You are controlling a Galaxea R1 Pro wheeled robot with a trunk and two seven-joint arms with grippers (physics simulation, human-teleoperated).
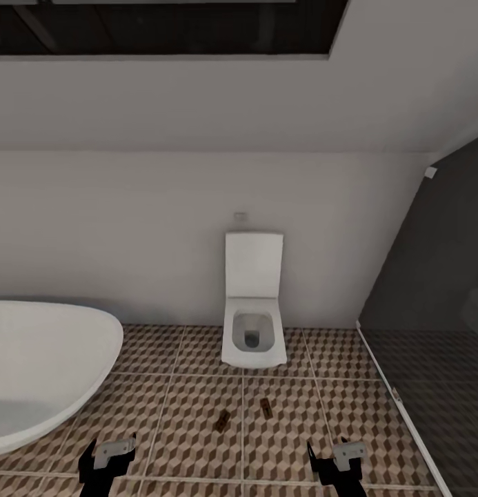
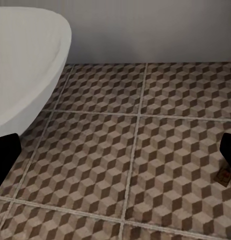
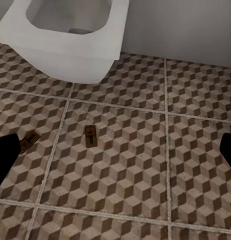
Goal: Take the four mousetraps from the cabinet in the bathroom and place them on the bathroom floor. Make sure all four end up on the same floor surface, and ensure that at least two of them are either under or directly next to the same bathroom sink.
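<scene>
Two mousetraps flat on bathroom floor, near toilet. Left fingers, right fingers spread, empty.

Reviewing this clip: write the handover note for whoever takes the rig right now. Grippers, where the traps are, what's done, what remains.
Left gripper and right gripper: both open, empty, low over the bathroom floor.
Two mousetraps lie on the tiles in front of the toilet: one nearer the bathtub, the other beside it, apart.
Done: two traps on the floor.
Left: the other two traps. The cabinet and sink are not seen here, so whether any trap sits by the sink cannot be judged; these two may need moving.
</scene>
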